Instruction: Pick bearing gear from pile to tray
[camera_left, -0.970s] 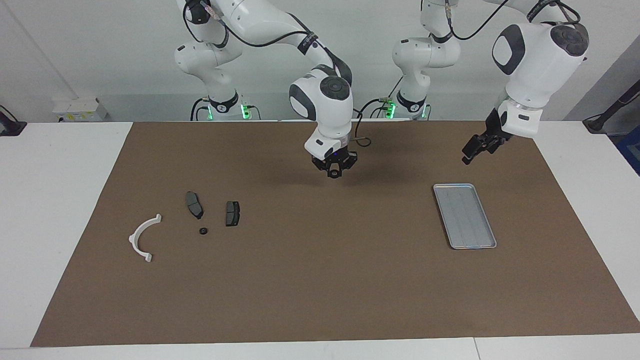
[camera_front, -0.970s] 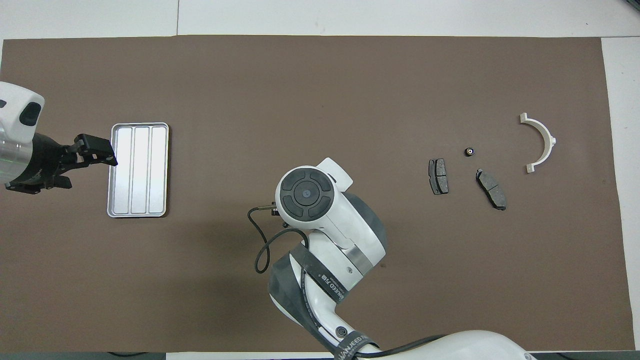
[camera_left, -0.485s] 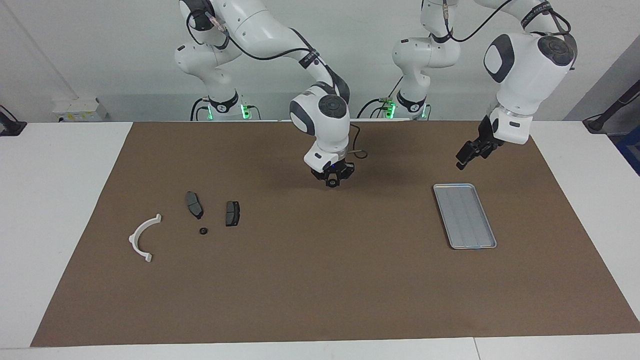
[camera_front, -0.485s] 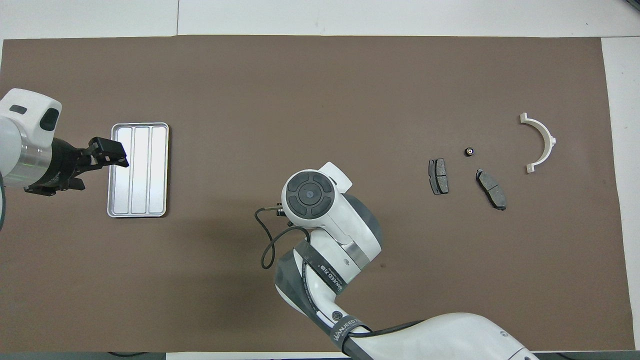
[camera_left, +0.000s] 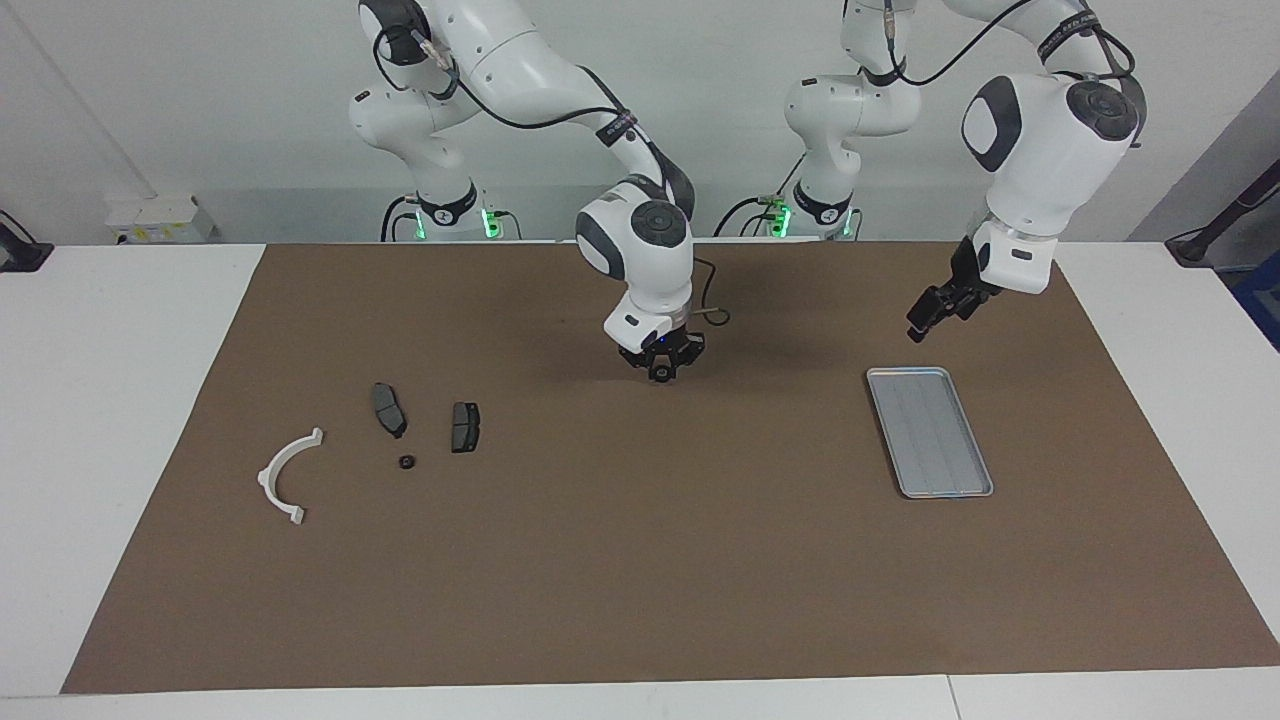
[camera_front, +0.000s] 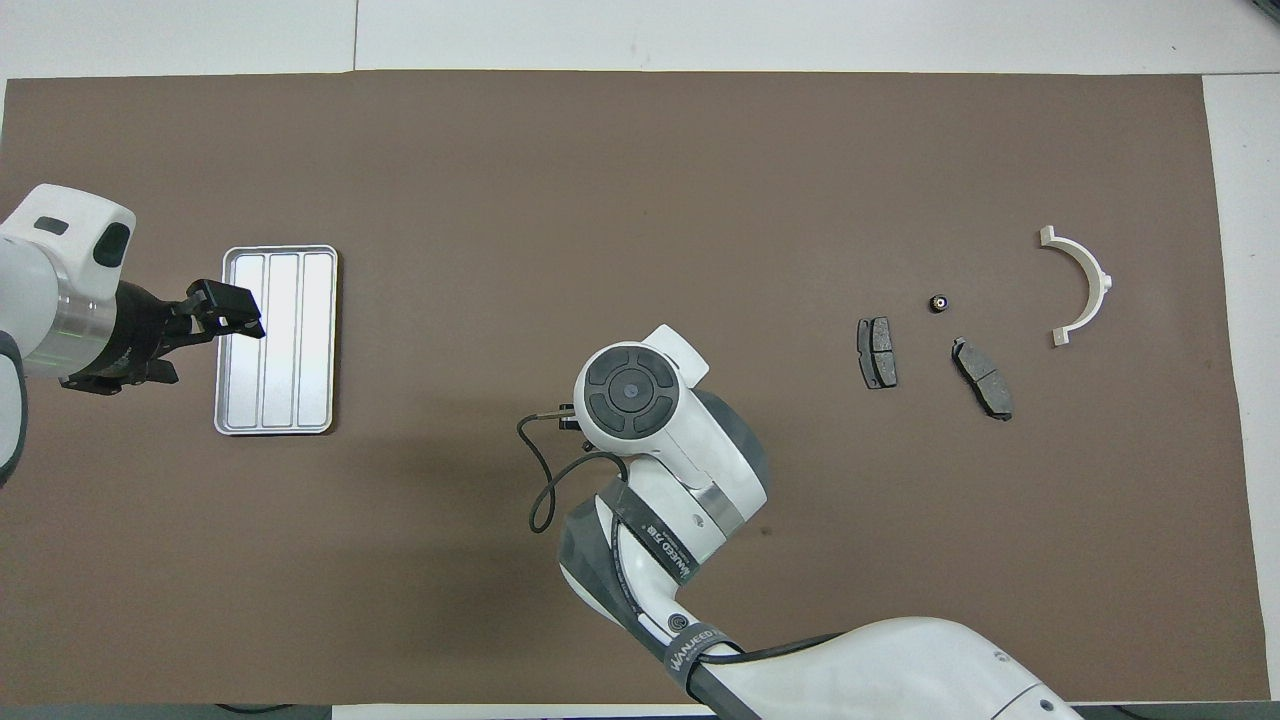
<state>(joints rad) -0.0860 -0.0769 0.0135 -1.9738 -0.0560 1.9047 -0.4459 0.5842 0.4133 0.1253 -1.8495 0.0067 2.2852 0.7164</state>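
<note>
The pile lies toward the right arm's end of the mat: a white plastic arc (camera_left: 285, 475) (camera_front: 1085, 285), two dark brake pads (camera_left: 388, 408) (camera_left: 465, 426) and a small black bearing gear (camera_left: 406, 461) (camera_front: 938, 302) between them. My right gripper (camera_left: 661, 373) hangs low over the middle of the mat, shut on another small black round bearing gear; the wrist hides it in the overhead view. The silver tray (camera_left: 930, 440) (camera_front: 280, 340) lies empty toward the left arm's end. My left gripper (camera_left: 918, 325) (camera_front: 235, 312) hovers open over the tray's edge, holding nothing.
A brown mat (camera_left: 640, 560) covers most of the white table (camera_left: 120, 400). The right arm's wrist and cable (camera_front: 540, 480) hang over the mat's middle. Bare mat stretches between the pile and the tray.
The right gripper has sunk closer to the mat with the bearing gear still in it. The left gripper has slid further over the tray's edge.
</note>
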